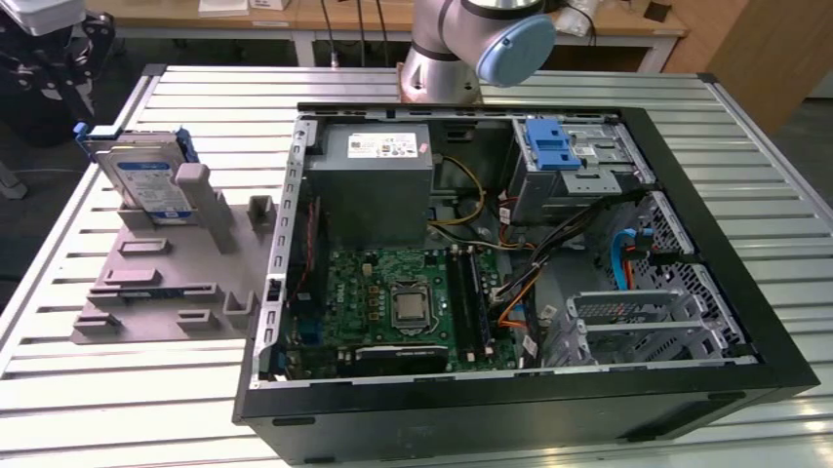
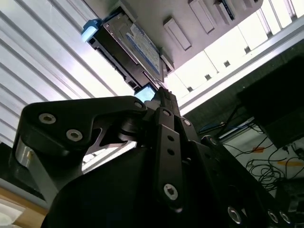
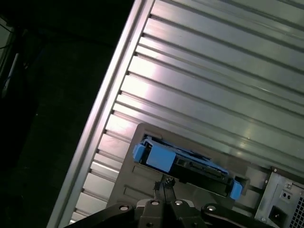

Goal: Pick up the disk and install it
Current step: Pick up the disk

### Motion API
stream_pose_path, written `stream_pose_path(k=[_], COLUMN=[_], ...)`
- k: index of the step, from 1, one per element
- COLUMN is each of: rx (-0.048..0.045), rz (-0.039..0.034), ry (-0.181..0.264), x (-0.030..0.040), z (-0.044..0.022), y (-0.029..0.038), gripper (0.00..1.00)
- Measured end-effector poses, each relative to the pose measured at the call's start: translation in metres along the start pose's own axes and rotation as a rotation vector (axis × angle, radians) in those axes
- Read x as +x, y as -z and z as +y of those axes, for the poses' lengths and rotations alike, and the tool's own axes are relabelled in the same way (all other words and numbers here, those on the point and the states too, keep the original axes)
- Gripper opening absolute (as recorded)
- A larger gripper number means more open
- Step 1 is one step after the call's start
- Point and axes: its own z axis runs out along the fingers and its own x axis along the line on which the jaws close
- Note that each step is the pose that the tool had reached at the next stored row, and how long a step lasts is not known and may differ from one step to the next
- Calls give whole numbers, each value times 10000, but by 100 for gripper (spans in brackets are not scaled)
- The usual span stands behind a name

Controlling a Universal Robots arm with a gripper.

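Gripper (image 3: 164, 184) pinched together, empty, in first wrist view; disk (image 3: 185, 164) lies just ahead of tips, long axis crosswise to them. Second wrist view: tips near disk (image 2: 130, 45) blue end. Exterior view: disk (image 1: 140, 175) upright on edge in grey holder (image 1: 170, 283), exterior view's left of computer case (image 1: 521, 414).

The disk (image 1: 140, 180) is partly hidden behind a post of its grey holder (image 1: 156, 283). In the second wrist view the gripper (image 2: 163, 94) covers one end of the disk. Near the disk, in the first wrist view, the picture's edge cuts off the power-supply box (image 3: 285, 204).
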Motion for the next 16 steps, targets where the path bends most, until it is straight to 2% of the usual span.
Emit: stream_pose_path(k=[8,10,14,16], rx=[18,18,-42,-48], rz=[13,2,-52,-53], ry=[882,1079,1389,1581], x=[0,0,0,0], z=[0,0,1,0], y=[-2,-1,-2,-3], gripper=[11,11,11,11])
